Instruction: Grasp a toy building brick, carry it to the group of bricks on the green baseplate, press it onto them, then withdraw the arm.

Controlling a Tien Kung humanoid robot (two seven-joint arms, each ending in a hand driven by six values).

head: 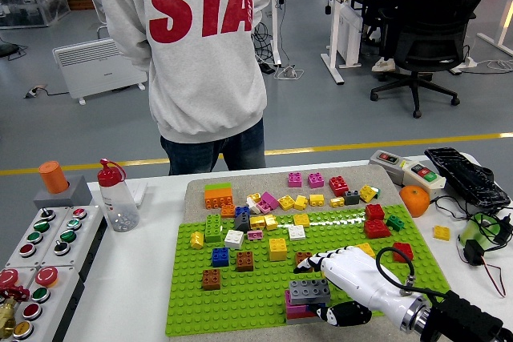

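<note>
A grey brick (308,291) sits on top of a pink and red stack (294,308) near the front edge of the green baseplate (256,298). My right hand (324,289), white with black fingertips, comes in from the lower right. Its fingers curl over the brick's far right side and the thumb lies below it, so the hand is against the grey brick. Several other bricks (256,222) are scattered over the middle and far part of the plate. My left arm is out of view.
A person in a grey sweatshirt (192,46) stands at the far side, back turned, hands hidden. A clear bottle (119,198) and button boxes (40,258) are on the left. An orange (414,200), a switch box (405,166) and cables lie on the right.
</note>
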